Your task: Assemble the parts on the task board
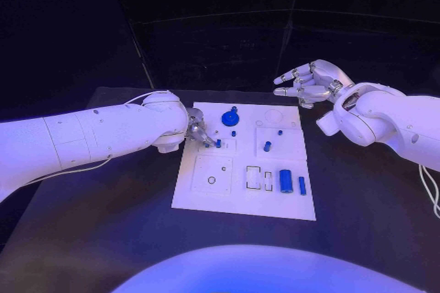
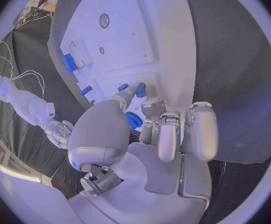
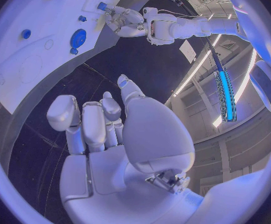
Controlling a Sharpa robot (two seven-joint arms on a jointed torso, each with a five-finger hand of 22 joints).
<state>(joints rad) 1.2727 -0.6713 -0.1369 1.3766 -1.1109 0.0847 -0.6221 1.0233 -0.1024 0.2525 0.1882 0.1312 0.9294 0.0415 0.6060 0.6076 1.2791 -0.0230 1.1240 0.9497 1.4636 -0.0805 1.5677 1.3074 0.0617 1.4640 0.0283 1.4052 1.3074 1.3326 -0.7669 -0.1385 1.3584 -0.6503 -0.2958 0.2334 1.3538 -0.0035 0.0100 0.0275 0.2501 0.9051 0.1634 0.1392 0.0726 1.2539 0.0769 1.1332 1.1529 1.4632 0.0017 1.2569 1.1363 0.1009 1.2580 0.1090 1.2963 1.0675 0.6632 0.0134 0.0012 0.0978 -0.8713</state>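
Fingers of the left hand [image 1: 199, 133] hover over the task board [image 1: 229, 201], beside a small blue peg [image 1: 218, 143] near its left edge, just below the round blue part [image 1: 230, 119]. The wrist view shows that peg [image 2: 140, 89] upright beside the fingertips [image 2: 130, 93], touching the plate. Right hand [image 1: 310, 82] hovers off the board's far right corner, above the dark surface [image 1: 110, 223], fingers loosely curled and holding nothing. A blue cylinder [image 1: 286, 180] and a thin blue pin [image 1: 302, 185] lie side by side lower right on the board.
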